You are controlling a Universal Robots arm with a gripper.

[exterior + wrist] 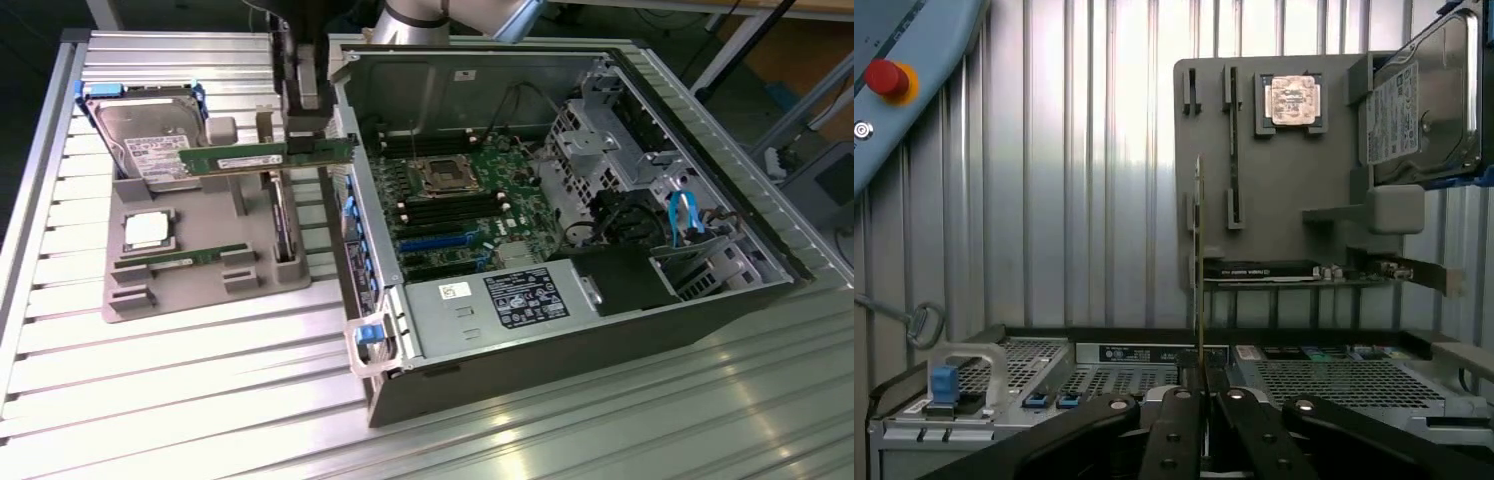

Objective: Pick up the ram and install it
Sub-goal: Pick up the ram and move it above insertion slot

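The tool (pixel 311 145) is pinching the ram (pixel 240 158), its two fingers pressed against the flat faces of the thin green stick. In the wrist view we are looking along the ram (pixel 1199 260) edge-on, rising straight out of the tool (pixel 1199 378). That grip is keeping the board square to the fingers, so we are judging that its contact edge can meet a slot without twisting.

In the exterior view the stick is hanging level above the grey holder (pixel 200 295), clear of it, at about nine o'clock from the open computer case (pixel 534 300). Its nearer end is coming close to the case wall. We are reading the pick-up as done and the install as not yet done: the dark memory slots (pixel 427 212) on the motherboard (pixel 487 165) are sitting well apart from the stick, toward three o'clock.

A second, matching stick (pixel 180 258) is lying in the holder at seven o'clock from the held one, beside the silver processor (pixel 147 230), on the ribbed worktop (pixel 200 390).
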